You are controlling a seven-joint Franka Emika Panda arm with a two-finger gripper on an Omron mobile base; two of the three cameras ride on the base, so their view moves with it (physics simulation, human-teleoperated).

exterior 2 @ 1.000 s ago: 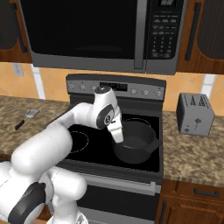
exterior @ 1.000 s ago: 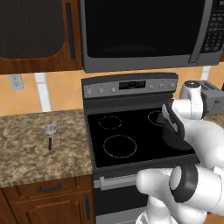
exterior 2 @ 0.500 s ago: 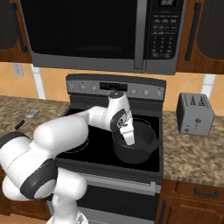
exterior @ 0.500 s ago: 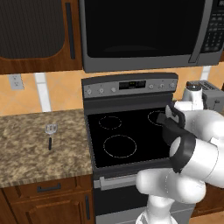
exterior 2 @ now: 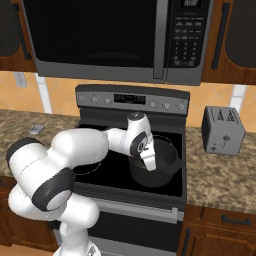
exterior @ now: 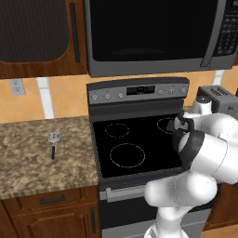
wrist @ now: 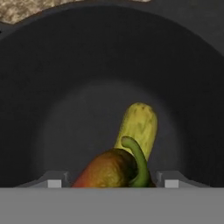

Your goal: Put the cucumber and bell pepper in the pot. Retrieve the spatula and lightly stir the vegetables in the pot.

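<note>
My left base camera looks forward and down from behind the arm; my right one does likewise from the other side. Both share the stove. My hand camera sits close, peering past the jaws into the pot.

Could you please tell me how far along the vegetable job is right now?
Done: the cucumber and the bell pepper lie inside the pot. In hand: the claw sits in the pot, jaws spread, with the pepper between them. Left: fetching the spatula from the counter and stirring.
</note>
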